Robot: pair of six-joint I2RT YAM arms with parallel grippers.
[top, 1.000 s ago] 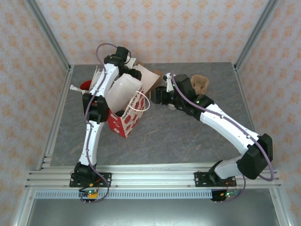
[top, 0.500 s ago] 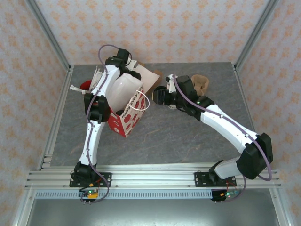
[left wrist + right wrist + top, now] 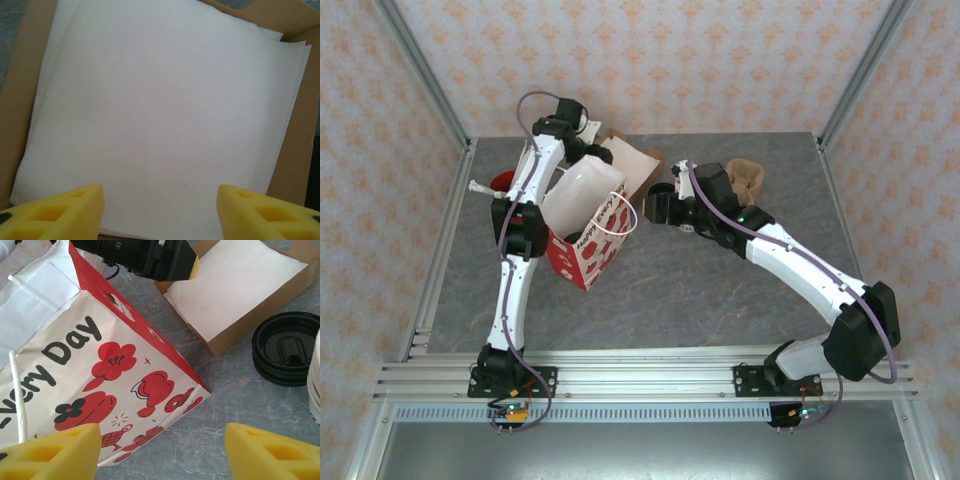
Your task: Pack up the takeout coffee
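Hovering behind the red-and-white paper bag (image 3: 100,370), the left hand (image 3: 160,207) is spread, empty, over white napkins (image 3: 160,100) in a cardboard box (image 3: 15,100). Right of the bag, the right hand (image 3: 162,452) gapes empty near black lids (image 3: 287,347). I cannot tell where the takeout coffee is.

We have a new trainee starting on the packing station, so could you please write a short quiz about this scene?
1. True or false: the left gripper hovers with open jaws over white napkins in a cardboard box.
2. What lies on the table beside that box? A. a stack of black lids; B. a bottle; C. a banana.
3. Fill in: the red and white paper bag reads "Every ___".
Key: 1 true; 2 A; 3 Day.
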